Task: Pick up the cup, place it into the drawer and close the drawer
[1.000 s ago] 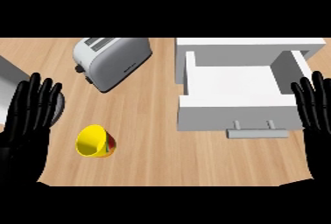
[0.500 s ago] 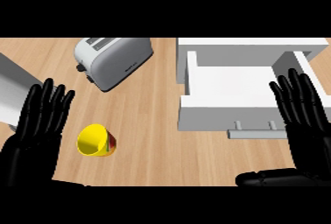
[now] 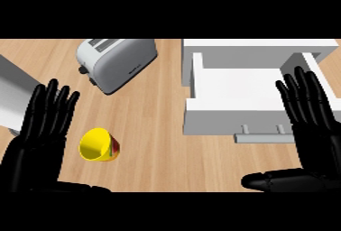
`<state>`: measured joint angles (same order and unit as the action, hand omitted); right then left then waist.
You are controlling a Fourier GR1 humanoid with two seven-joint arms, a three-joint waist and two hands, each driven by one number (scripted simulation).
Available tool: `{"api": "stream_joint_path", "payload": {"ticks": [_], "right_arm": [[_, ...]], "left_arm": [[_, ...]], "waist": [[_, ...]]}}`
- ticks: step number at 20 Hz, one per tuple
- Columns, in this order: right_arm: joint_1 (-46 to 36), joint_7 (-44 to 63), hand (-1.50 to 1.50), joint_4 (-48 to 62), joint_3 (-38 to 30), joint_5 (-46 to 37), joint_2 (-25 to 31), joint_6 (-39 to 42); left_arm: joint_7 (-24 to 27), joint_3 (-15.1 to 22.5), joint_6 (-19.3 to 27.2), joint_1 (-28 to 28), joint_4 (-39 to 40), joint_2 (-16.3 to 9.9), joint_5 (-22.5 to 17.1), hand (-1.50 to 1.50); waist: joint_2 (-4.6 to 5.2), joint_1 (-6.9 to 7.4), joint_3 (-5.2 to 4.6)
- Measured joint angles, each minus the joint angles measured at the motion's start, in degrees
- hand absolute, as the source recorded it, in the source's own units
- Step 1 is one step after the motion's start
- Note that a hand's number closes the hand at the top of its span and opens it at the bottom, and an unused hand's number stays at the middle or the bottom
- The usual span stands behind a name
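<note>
Yellow cup (image 3: 98, 145) stands upright; white drawer (image 3: 246, 97) stands open.

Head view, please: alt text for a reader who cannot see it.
A small yellow cup stands upright on a wooden counter, untouched, beside the robot's open black left hand. The open right hand overlaps the right side of an open white drawer with a grey bar handle. A silver toaster sits behind.

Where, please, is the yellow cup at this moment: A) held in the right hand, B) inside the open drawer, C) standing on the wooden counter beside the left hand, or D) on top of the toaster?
C: the yellow cup stands upright on the counter, just right of the open left hand.
</note>
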<state>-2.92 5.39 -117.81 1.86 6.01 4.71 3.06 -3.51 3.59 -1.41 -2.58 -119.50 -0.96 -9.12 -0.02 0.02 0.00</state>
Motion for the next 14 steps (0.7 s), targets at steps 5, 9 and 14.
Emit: {"api": "stream_joint_path", "payload": {"ticks": [5, 9, 14], "right_arm": [[-1.48, 1.05, -1.50, -0.09, -0.55, -0.10, -0.07, 0.09], [-0.30, -0.01, -1.50, 0.15, -1.80, 0.51, 0.05, 0.96], [-1.79, 0.82, -1.50, 0.31, -2.74, 1.05, 0.34, 1.31]], "left_arm": [[1.51, -0.06, 0.79, -0.05, 2.78, -0.10, 0.61, -1.50], [2.46, -1.21, -0.07, -1.63, 4.17, -0.41, -0.05, -1.50], [3.63, -1.68, -0.91, -5.19, 4.45, -0.53, 0.12, -1.50]], "waist": [[0.01, 0.01, 0.00], [0.00, 0.01, 0.00], [0.00, 0.10, 0.00]]}}
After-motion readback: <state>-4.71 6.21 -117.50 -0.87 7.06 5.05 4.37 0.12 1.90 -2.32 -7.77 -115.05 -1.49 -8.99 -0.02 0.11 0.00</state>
